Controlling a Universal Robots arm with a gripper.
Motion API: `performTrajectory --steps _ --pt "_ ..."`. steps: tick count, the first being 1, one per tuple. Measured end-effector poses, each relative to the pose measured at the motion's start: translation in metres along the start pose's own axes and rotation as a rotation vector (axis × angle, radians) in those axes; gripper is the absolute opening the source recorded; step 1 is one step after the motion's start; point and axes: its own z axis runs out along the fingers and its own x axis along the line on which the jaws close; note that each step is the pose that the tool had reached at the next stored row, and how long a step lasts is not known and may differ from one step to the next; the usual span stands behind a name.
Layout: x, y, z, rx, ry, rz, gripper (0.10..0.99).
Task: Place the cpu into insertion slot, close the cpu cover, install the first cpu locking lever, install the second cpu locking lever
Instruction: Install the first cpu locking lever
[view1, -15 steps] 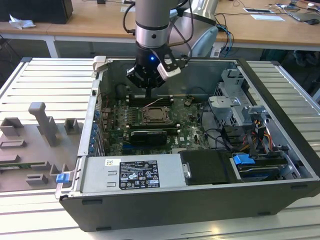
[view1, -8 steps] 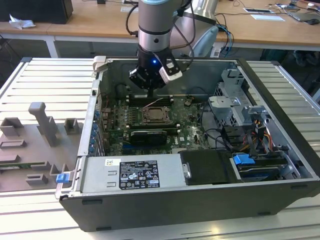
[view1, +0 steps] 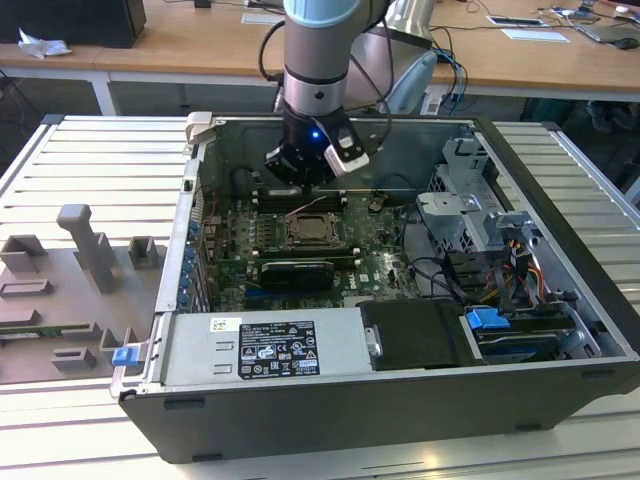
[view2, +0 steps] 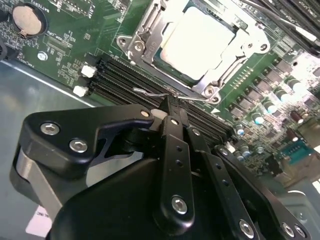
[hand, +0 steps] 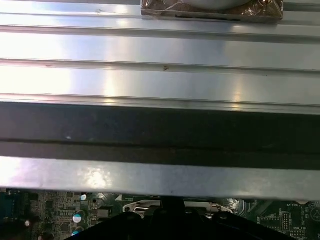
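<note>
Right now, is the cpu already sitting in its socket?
Yes, in the second wrist view the cpu lies in the socket, framed by the cpu cover.

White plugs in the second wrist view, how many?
2. One white plug sits by the black slots' end; the other is beside it, nearer the board's edge. The hand may hide more.
</note>
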Motion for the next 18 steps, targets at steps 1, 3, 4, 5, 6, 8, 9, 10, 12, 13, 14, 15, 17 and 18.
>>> performTrajectory --steps 1,3,4,5,6,8,9,10,12,13,14,15,17,18 --pt "-0.0020 -0.0001 0.0009 0.000 0.0000 0.000 0.106" --pt "-0.0060 -0.0002 0.0027 0.000 -0.0001 0.000 0.106" --pt "-0.0080 -0.0003 0.0038 0.000 -0.0001 0.000 0.106" --pt "-0.0101 0.0001 0.0070 0.000 0.0000 -0.001 0.106" --pt "-0.0104 0.0004 0.0087 0.000 0.0005 -0.006 0.106" --pt "-0.0118 0.0003 0.0106 0.000 0.0018 -0.018 0.106" --pt "-0.0136 0.0003 0.0112 0.000 0.0018 -0.019 0.106" --pt "-0.0154 0.0002 0.0116 0.000 0.0018 -0.019 0.106" --pt "-0.0194 0.0001 0.0123 0.000 0.0018 -0.019 0.106" --pt "-0.0205 0.0000 0.0126 0.000 0.0018 -0.019 0.106" --pt "-0.0225 0.0000 0.0131 0.000 0.0018 -0.019 0.106" --pt "-0.0234 0.0000 0.0135 0.000 0.0017 -0.019 0.106" --pt "-0.0237 -0.0001 0.0146 0.000 0.0017 -0.019 0.106" --pt "-0.0237 -0.0002 0.0157 0.000 0.0016 -0.018 0.106"
